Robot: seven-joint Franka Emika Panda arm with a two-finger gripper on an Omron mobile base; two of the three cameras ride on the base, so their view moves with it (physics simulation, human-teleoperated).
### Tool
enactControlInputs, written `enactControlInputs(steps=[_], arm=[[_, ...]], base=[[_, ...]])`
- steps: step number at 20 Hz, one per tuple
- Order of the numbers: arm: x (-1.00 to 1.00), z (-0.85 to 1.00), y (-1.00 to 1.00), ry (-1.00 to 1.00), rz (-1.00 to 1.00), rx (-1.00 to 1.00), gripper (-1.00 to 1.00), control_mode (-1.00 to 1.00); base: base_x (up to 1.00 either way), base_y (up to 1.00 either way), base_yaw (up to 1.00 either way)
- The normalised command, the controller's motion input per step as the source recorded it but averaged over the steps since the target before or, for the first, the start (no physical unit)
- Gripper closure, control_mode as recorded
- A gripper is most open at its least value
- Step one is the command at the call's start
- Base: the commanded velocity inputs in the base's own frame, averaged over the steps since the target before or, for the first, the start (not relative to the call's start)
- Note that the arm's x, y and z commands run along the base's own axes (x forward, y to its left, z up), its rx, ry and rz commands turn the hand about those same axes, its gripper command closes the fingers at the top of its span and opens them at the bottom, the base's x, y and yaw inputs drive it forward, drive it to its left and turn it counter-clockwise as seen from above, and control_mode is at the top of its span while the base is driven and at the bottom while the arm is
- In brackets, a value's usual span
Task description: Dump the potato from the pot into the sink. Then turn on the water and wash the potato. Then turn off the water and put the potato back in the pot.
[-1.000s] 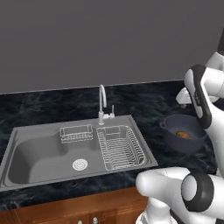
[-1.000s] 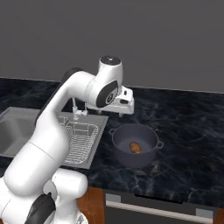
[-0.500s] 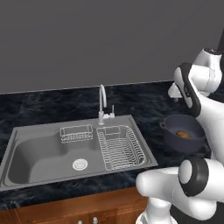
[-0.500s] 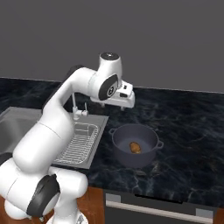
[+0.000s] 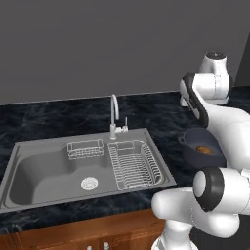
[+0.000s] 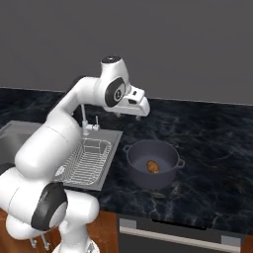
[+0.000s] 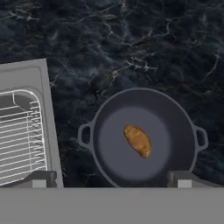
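The potato (image 7: 138, 141) lies on the floor of the pot (image 7: 109, 144), a little right of centre in the hand view, its long axis slanting from upper left to lower right. The dark blue-grey pot stands upright on the black marbled table (image 7: 131, 48), its two small side handles pointing left and right in the lower half of that frame. Just beside it, at the left edge, runs the steel rim of the sink (image 7: 46, 100), with a wire rack (image 7: 19, 140) set inside the basin.

In the right base view the pot (image 6: 143, 170) sits centre frame with the potato (image 6: 153, 166) inside, to the right of the sink's rack (image 6: 86, 160), and the white arm arches over from the lower left. The end effector (image 6: 138, 105) hangs above the pot, apart from it, holding nothing. Its two dark fingertips (image 7: 41, 177) stand wide apart at the bottom of the hand view, one over the sink's edge, the other at the pot's lower right rim.

In the left base view the sink (image 5: 29, 146) fills the lower left, its curved faucet (image 5: 114, 114) upright behind it and its round white drain (image 5: 89, 183) in the basin floor; the pot (image 5: 193, 146) shows at right, partly behind the arm.
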Motion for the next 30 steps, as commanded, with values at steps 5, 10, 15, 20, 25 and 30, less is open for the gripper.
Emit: enactControlInputs(steps=[5,10,15,20,25,30], arm=[[0.04,-0.23,0.00,0.00,-0.12,-0.14,-1.00,-1.00],[0.02,-0.15,0.00,0.00,-0.08,-0.10,-1.00,-1.00],[0.00,-0.21,0.00,0.02,-0.03,-0.01,-1.00,-1.00],[0.00,-0.38,0.10,0.07,0.00,0.02,-1.00,-1.00],[-0.01,-0.25,0.18,0.03,0.00,0.01,-1.00,-1.00],[0.00,-0.24,0.17,0.02,0.00,0.00,-1.00,-1.00]], base=[[0.00,0.00,0.00],[0.00,0.00,0.00],[0.00,0.00,0.00],[0.00,0.00,0.00],[0.00,0.00,0.00],[0.00,0.00,0.00]])
